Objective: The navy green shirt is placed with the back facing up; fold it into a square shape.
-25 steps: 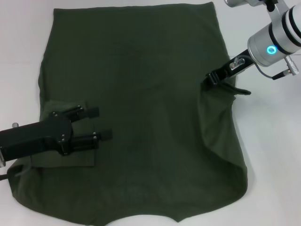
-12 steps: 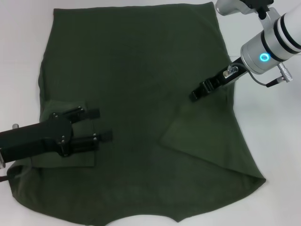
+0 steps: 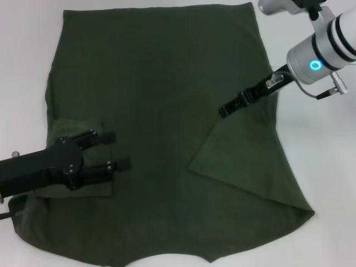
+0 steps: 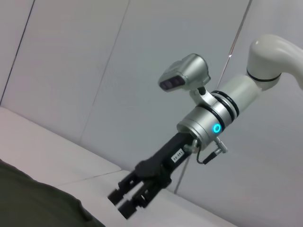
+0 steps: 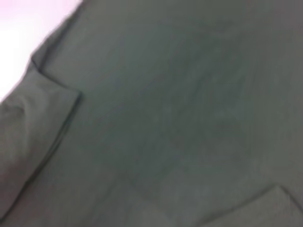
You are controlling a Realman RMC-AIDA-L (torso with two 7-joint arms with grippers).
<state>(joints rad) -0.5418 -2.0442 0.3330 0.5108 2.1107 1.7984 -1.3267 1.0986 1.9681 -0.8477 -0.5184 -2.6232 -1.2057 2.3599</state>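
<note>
Head view: the shirt (image 3: pixel 156 83) lies flat on the white table (image 3: pixel 28 55), plain back up, and it takes up most of the table. My left claw (image 3: pixel 114 150) is wide open, high over the left sleeve (image 3: pixel 97 189). That sleeve is turned in onto the body of the shirt. The claw isn't pressing down on the fold. My right claw (image 3: pixel 224 110) is over the right half of the shirt, near the top of the right flap (image 3: pixel 245 167). It has no cloth in it, and I can't tell if it's wide or shut. The flap lies on the shirt in a big pointy shape. I think both sides go in 1st so the shirt gets thin, and then it can be made into a square. Left wrist view: my right arm is over the table w/ a plain wall behind it, and a bit of dark shirt shows in the corner. The claw tips are dark and I can't tell the gap here either. Right wrist view: almost all shirt, w/ a folded edge on one side and a bit of table past it. No boxes, bowls or bags anywhere, so nothing is inside anything.
</note>
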